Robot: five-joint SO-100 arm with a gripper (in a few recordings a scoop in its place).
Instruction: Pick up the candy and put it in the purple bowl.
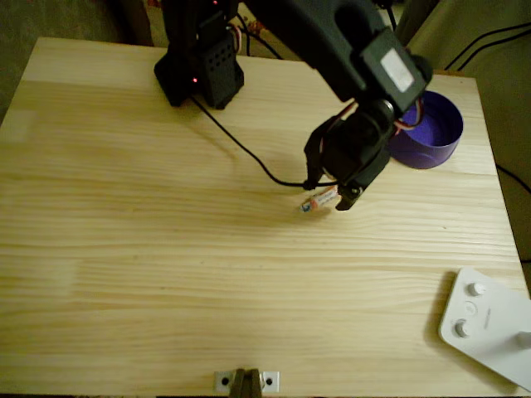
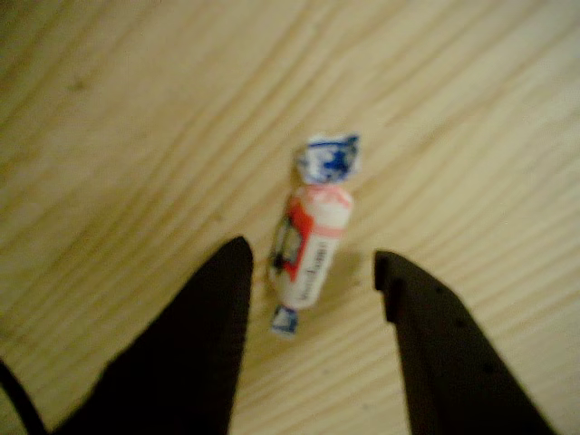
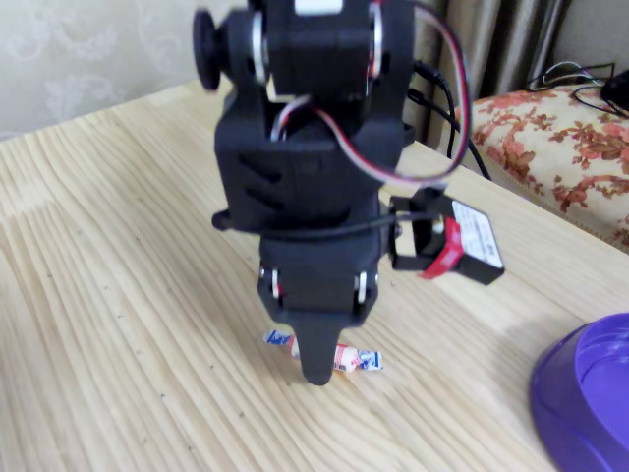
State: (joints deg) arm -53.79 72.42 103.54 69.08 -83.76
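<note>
**Claw set around the candy, grasp not yet made**

In the overhead view the candy [image 1: 319, 201] lies on the bench [image 1: 166, 274] a little right of centre, with the released claw [image 1: 329, 196] straddling it. The wrist view shows a finger on each side, neither squeezing. The purple bowl [image 1: 431, 133] sits near the far right corner. Next, probably: pinch the sweet's middle, lift, swing right.

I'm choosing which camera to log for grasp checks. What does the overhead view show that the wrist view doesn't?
Overhead alone: the purple bowl, the white device with buttons, and the arm's base on the table. Wrist alone: the gap on either side of the candy and its blue twisted end. Both: the open pincer straddling the candy on the wood.
</note>
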